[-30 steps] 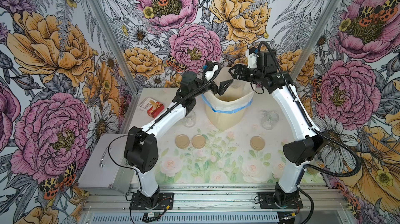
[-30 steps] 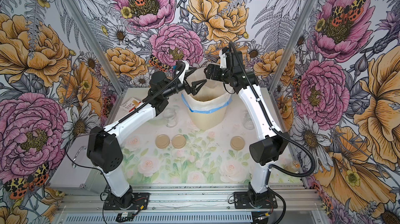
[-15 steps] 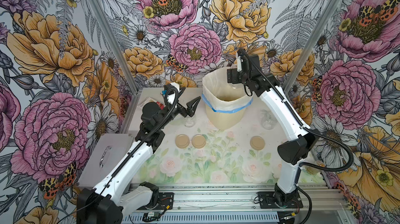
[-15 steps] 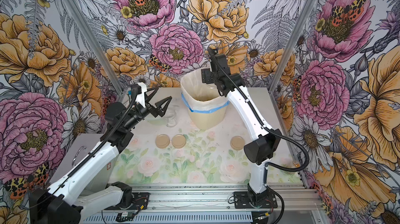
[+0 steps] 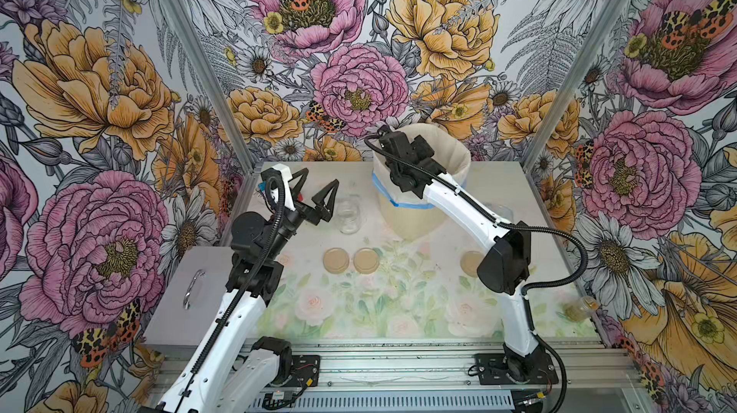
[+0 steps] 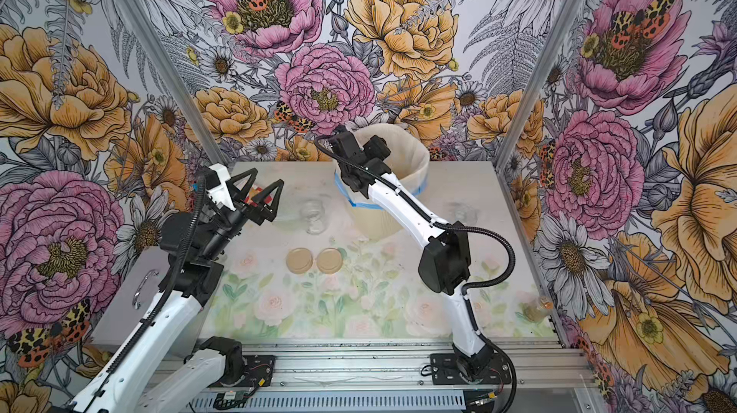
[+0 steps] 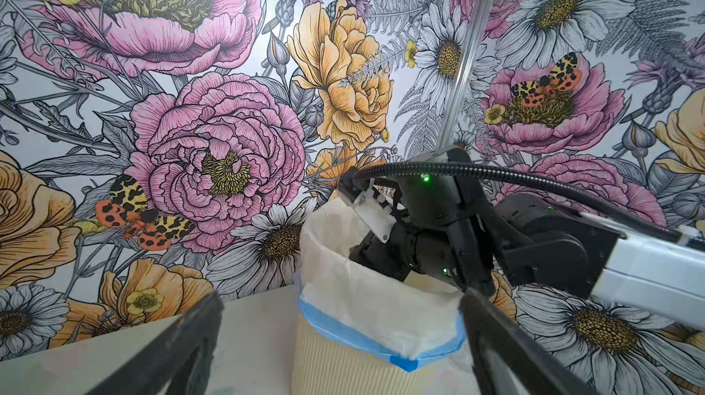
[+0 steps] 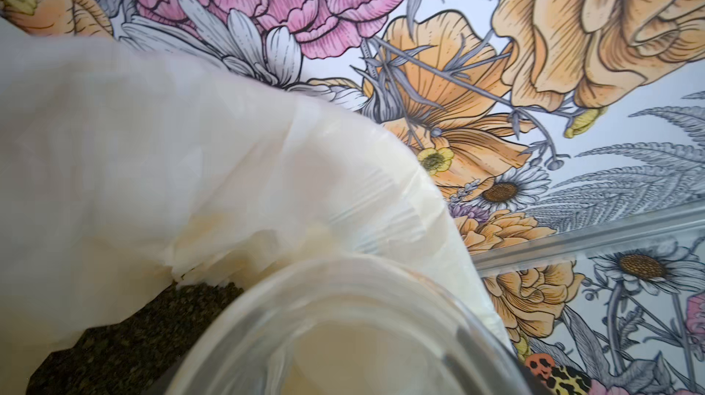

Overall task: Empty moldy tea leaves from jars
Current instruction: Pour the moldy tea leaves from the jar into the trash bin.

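**Emptying at the bin.** The right hand [image 5: 424,153] reaches over the rim of the bin [image 5: 410,223], which stands at 12 o'clock on the surface [image 5: 399,303]; it is clamped on the held jar [image 8: 343,317], whose glass fills the wrist view just above the loose film of the bag [image 8: 190,126]; no dark matter shows inside the glass, so the pour is probably done. The moldy tea leaves [image 8: 126,336] lie as a dark heap low in the bag, close below the jar. The left hand [image 5: 321,177], jaws wide apart and empty, hovers at 10 o'clock, high above the level of an empty jar [image 5: 347,215] standing lidless. In a top view a further jar [image 6: 462,213] stands at 2 o'clock, too faint to judge its contents; tan lids [image 5: 335,260] lie flat near the centre.

**Hazards, as judged.**
- The jar mouth sits near slack bag film; a withdrawal that drags the rim across it could snag the film and tug the bag off the bin, or flick leaves onto the surface.
- Smooth glass offers little friction; a quick turn back upright could let the jar slip into the bin.
- Crumbs clinging inside could scatter if the jar leaves the bin mouth-down.
- The left hand is well above the empty jar; a careless sweep towards 3 o'clock could meet the right arm.
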